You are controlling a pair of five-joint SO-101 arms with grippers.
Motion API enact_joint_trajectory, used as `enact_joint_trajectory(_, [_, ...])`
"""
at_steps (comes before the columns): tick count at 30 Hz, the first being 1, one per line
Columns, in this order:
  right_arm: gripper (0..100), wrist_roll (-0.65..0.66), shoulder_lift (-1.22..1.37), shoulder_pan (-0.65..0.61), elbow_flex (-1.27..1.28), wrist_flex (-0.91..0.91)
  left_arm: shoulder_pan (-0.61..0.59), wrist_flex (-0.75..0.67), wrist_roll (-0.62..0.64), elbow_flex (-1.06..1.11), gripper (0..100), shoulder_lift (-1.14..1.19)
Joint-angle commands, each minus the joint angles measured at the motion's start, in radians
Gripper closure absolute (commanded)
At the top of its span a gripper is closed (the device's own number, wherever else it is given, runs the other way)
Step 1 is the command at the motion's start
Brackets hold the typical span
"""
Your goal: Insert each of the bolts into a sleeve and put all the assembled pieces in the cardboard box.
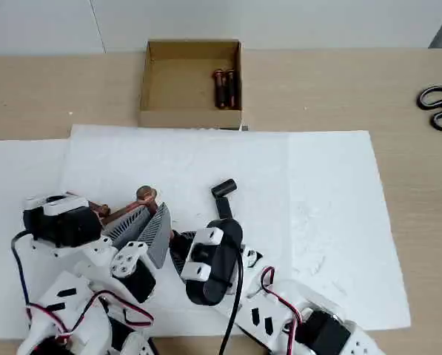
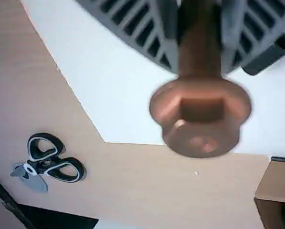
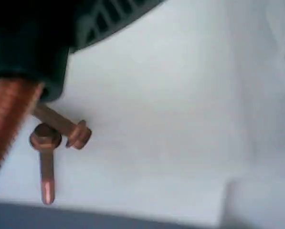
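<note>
From the high view, I have the cardboard box point(image 1: 150, 81) at the far side of the desk point(image 1: 339, 81), with two assembled pieces point(image 1: 224, 87) lying side by side against its right wall. A white paper sheet point(image 1: 317, 192) covers the near part of the desk, and scissors point(image 1: 439, 107) sit well off at the right edge. My left tool point(image 1: 148, 214) is low over the sheet, clamped on a copper bolt point(image 1: 146, 196) whose head sticks out past the grey ribbed jaws. A loose black sleeve point(image 1: 223, 188) rests on the sheet just to the right of it. The right tool point(image 1: 180, 248) sits close beside the left one; I cannot tell how it stands.

On the left wrist view, the bolt's shaft is pinched between the ribbed jaws, with its flanged head towards the desk. The black sleeve shows at the frame's edge, with the scissors and a corner of the box farther off.

On the right wrist view, a threaded copper rod point(image 3: 8, 119) juts from a dark part close to the lens. Beyond it, two loose bolts point(image 3: 61, 125) lie on the sheet, heads nearly touching.
</note>
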Motion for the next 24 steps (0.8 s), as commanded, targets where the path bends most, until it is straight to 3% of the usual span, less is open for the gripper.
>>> enact_joint_trajectory(1, [99.5,0.026,-0.013,0.010,-0.094,-0.053,-0.021,0.026,0.006,-0.019,100,-0.002])
enact_joint_trajectory(5, [99.5,0.028,-0.015,0.068,-0.109,-0.054,-0.095,0.044,0.006,-0.042,100,-0.002])
enact_joint_trajectory(11, [99.5,0.031,-0.013,0.074,-0.126,-0.056,-0.106,0.044,0.011,-0.047,100,0.000])
enact_joint_trajectory(18, [99.5,0.031,-0.010,0.071,-0.126,-0.056,-0.002,0.080,0.011,-0.010,100,0.000])
enact_joint_trajectory(24, [99.5,0.031,-0.007,0.071,-0.121,-0.107,0.003,0.086,0.011,-0.007,100,0.000])
